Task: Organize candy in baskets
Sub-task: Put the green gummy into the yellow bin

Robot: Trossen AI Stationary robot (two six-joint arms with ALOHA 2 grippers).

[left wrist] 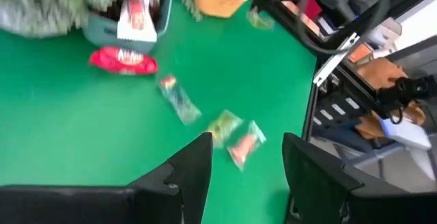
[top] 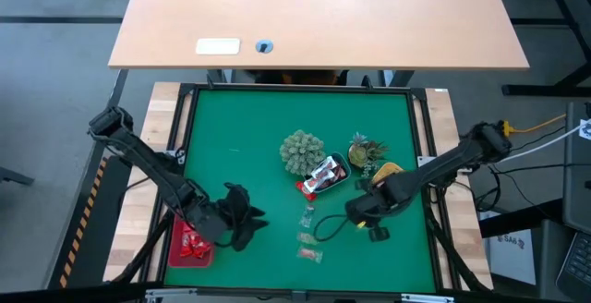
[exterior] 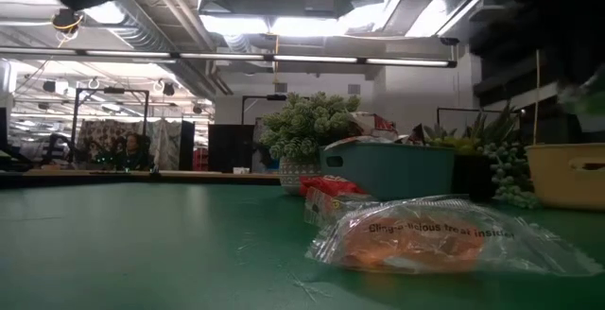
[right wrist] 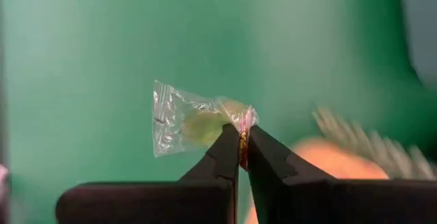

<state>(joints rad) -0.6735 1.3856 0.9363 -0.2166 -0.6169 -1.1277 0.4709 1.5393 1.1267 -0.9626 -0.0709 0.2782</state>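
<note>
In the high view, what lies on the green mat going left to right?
Red basket → left gripper → round green plant ornament → right gripper pinching a clear-wrapped candy → yellow basket.

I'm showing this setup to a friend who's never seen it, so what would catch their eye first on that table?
Probably the right gripper, shut on the edge of a clear-wrapped greenish candy and holding it above the green mat near the yellow basket. Next, the spiky green plant ornament at the mat's middle, beside the pale blue basket with red sweets. The left gripper moves part open by the red basket.
</note>
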